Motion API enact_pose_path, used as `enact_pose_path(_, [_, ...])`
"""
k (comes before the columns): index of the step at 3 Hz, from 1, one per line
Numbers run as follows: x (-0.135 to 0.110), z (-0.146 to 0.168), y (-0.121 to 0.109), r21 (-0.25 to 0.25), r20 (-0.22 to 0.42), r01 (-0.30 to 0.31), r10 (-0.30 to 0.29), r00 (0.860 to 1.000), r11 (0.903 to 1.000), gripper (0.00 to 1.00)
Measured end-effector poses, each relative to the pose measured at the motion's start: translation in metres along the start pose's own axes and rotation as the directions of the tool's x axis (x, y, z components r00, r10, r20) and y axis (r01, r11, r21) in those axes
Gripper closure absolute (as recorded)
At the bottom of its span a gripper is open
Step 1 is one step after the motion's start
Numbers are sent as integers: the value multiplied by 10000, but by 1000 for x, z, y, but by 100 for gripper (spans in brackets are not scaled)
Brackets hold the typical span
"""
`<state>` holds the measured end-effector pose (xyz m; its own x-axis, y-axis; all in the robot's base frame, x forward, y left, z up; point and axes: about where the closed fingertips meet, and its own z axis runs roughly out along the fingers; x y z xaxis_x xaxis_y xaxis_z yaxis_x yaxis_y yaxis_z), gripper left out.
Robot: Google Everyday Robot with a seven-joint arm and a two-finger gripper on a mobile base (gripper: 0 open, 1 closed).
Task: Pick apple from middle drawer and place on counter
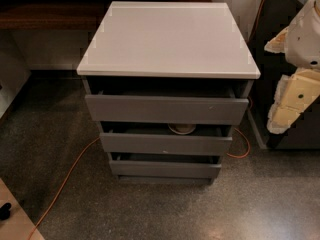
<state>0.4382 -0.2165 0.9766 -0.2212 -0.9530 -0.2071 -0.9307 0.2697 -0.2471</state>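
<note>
The grey drawer cabinet stands in the middle of the camera view, with the white counter [170, 39] as its top slab. The middle drawer [165, 144] is pulled out a little. Through its gap a round white bowl [182, 128] shows. The apple is hidden; I see none in the drawer gap or on the counter. My gripper [290, 96], with cream-coloured parts, hangs at the right edge of the view. It is to the right of the cabinet and higher than its top slab, apart from it and holding nothing that I can see.
The top drawer [166, 109] and the bottom drawer [165, 170] are also slightly open. An orange cable [65, 181] runs over the speckled floor to the left and loops at the right of the cabinet. A dark cabinet [300, 134] stands behind my arm.
</note>
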Motion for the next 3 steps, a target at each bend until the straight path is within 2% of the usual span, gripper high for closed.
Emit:
enact_pose_path(1, [0, 0, 0, 2, 1, 0, 0, 10000, 10000, 0])
enact_pose_path(3, [-5, 33, 13, 231, 501, -39, 28, 9987, 9997, 0])
